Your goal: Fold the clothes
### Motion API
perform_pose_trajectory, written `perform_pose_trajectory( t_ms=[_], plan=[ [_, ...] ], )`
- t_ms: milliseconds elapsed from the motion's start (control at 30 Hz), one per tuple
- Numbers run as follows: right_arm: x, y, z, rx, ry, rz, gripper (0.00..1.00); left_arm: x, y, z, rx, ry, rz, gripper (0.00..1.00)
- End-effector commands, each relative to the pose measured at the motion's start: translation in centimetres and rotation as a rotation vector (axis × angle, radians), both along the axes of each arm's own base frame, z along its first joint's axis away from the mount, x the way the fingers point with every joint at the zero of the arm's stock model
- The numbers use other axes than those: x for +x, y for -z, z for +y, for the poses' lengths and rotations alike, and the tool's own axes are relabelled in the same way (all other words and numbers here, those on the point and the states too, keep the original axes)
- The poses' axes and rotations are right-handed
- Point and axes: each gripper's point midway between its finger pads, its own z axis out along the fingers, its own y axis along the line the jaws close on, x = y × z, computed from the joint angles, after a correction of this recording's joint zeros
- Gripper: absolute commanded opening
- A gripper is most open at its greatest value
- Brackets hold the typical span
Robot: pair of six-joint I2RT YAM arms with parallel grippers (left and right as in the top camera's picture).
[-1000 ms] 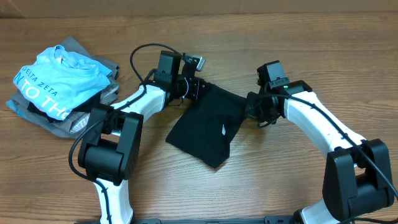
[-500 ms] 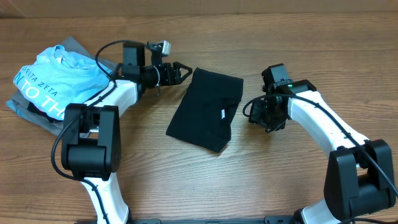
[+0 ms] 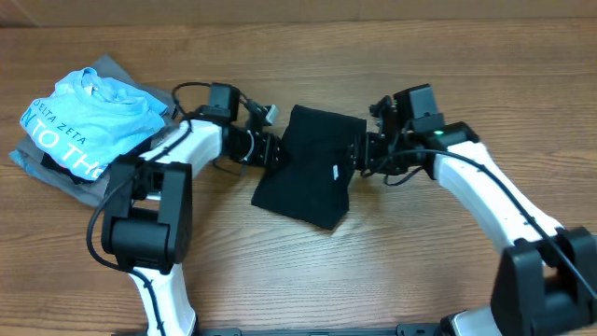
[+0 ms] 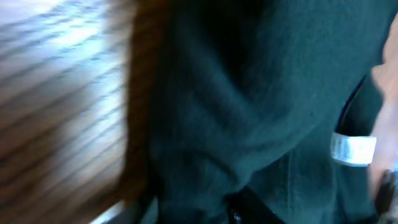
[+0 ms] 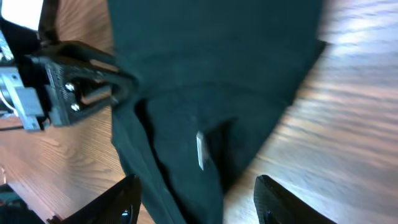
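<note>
The folded black T-shirt (image 3: 312, 168) lies between our grippers. Our right gripper (image 3: 359, 154), at its 3 o'clock edge, gapes wide and holds nothing. Our left gripper (image 3: 270, 151) sits at 9 o'clock, and blur hides its grip. Pushing inward without pinching, we likely bunch the layers.

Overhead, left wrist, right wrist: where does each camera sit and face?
Overhead: above the table, looking down on the black T-shirt, both arms in view.
Left wrist: at the shirt's left edge, blurred close-up of fabric; own jaws hard to make out.
Right wrist: low at the shirt's right edge, facing across it; own jaws spread at the bottom.
Shared: all show the white label.
</note>
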Motion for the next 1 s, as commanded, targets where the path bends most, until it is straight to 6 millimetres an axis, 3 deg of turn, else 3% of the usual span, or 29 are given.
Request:
perform_pose_trajectory(
  t_ms=[0, 33, 133, 200, 300, 367, 433, 567, 667, 867, 967],
  plan=[
    [-1.2, 4.2, 1.0, -0.057, -0.001, 0.107, 0.57, -0.2, -1.1, -1.1, 0.056, 0.077, -0.091, 0.29],
    [-1.3, 4.9, 1.2, -0.07, -0.003, 0.12, 0.51, -0.2, -1.1, -1.2, 0.058, 0.081, -0.093, 0.28],
    [-1.8, 6.5, 1.4, -0.094, -0.005, 0.159, 0.14, -0.4, -1.1, -1.3, 0.06, 0.084, -0.088, 0.28],
    [-2.1, 7.5, -0.8, -0.207, 0.073, 0.195, 0.04, -0.5, -0.9, -1.1, 0.068, 0.08, -0.076, 0.28],
    [-2.6, 7.9, -4.7, -0.34, 0.178, 0.25, 0.04, -0.5, -0.9, -0.7, 0.07, 0.071, -0.066, 0.34],
    [-2.9, 7.8, -6.1, -0.355, 0.183, 0.271, 0.06, -0.5, -0.9, -0.5, 0.071, 0.066, -0.063, 0.39],
    [-3.3, 7.5, -7.5, -0.362, 0.208, 0.304, 0.24, -0.4, -0.9, -0.4, 0.069, 0.062, -0.062, 0.49],
    [-3.9, 6.8, -8.9, -0.36, 0.238, 0.341, 0.28, -0.3, -1.3, -0.4, 0.065, 0.054, -0.065, 0.55],
    [-3.8, 4.6, -7.6, -0.269, 0.162, 0.297, 0.28, 0.0, -2.9, -0.1, 0.061, 0.046, -0.084, 0.59],
    [-3.7, -3.8, 0.4, 0.181, -0.101, 0.092, 0.4, 1.4, -8.3, 0.9, 0.047, 0.011, -0.184, 0.66],
    [-3.0, -4.8, 2.4, 0.22, -0.102, 0.051, 0.4, 1.7, -10.6, 1.5, 0.04, -0.008, -0.225, 0.69]
  ],
)
